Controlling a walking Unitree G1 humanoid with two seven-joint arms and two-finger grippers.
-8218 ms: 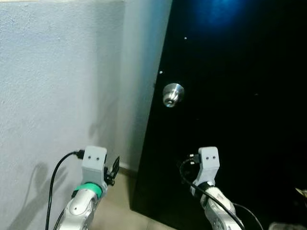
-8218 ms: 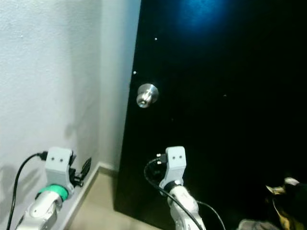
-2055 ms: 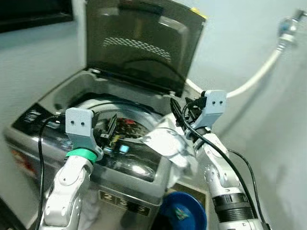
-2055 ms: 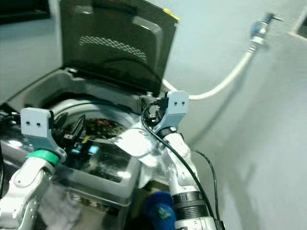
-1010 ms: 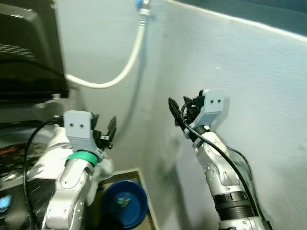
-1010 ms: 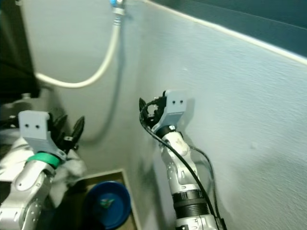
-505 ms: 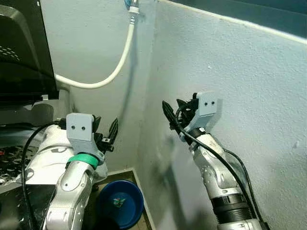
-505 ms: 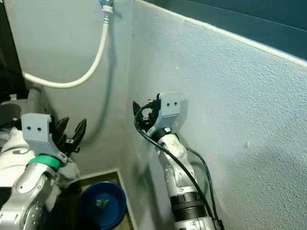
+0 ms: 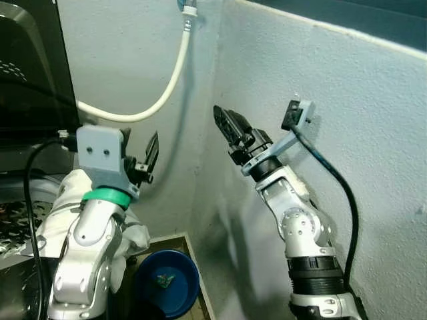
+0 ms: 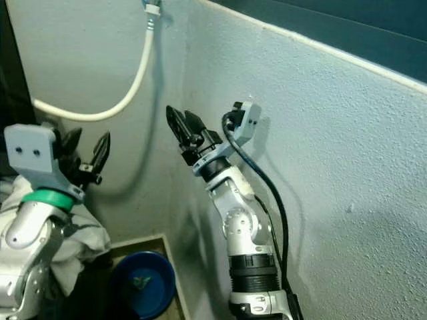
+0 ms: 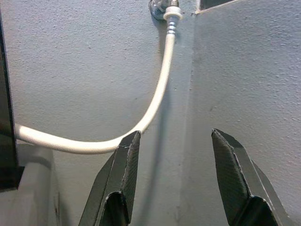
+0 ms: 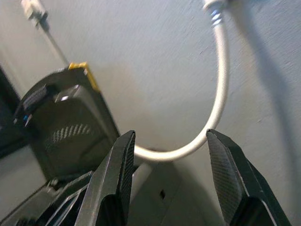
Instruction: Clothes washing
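Corner of two rough, pale blue plastered walls [image 9: 347, 100]; grainy texture, no fittings on the right-hand one

Washer [image 12: 61, 122] sits at the robot's left, dark smoked lid raised and leaning back toward the wall, yellow tab at its top corner. Lid up suggests loading is under way or just done

White hose [image 9: 170, 83], smooth and round, hangs in a slack curve from a tap [image 11: 164, 7] high on the wall down to behind the washer; the slack looks like plain excess length

Pale cloth [image 9: 80, 220], crumpled and soft, is draped over the washer's near edge beside the left arm, part hanging down outside. Probably not yet pushed into the drum

Blue round basin [image 9: 165, 283] on the floor in the gap between washer and wall, small scrap inside, too small to identify

Left gripper [image 11: 176, 179] raised, fingers spread wide, holding nothing, aimed at the hose and corner

Right gripper [image 12: 171, 176] raised higher, also spread wide and empty, pointed back toward washer and hose
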